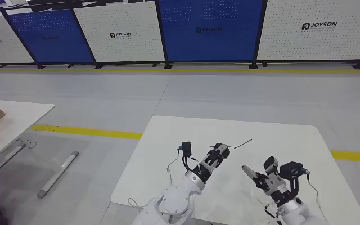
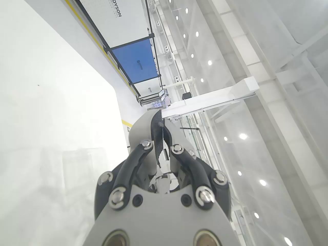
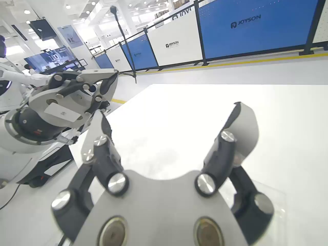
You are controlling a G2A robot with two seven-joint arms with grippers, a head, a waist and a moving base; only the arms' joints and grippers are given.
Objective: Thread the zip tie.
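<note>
**Holding the zip tie aloft, ready for a second gripper**

Pinching the zip tie [image 3: 124, 39] off the desk [image 1: 281, 135] looks deliberate. Held in the air, both ends of the strap are free to be reached, which a strap lying flat would not allow.

The left gripper [image 1: 223, 149] is closed down narrow on the strap. In its own wrist view the two pads of the left gripper [image 2: 160, 122] meet on the thin black zip tie [image 2: 162, 134], with almost no gap between them.

From the right wrist view, the left gripper [image 3: 114, 74] clamps one end. The strap runs a short way out from the fingertips, then bends and rises to a small blocky head at its far end. From above, the zip tie [image 1: 239, 144] shows as a fine dark line reaching away from the left gripper over the bare desk.

The right gripper [image 1: 259, 167] is spread wide and holds nothing. It is held high over the desk, near the left gripper but clear of the strap. In its own view the right gripper [image 3: 170, 119] frames blank desk [image 3: 192, 103], and the zip tie sits beyond and off to the side of its open fingers, touching neither.

My reading is that the strap is being presented for the free gripper to take an end. The thin, springy strap will likely flex when it is touched.
</note>
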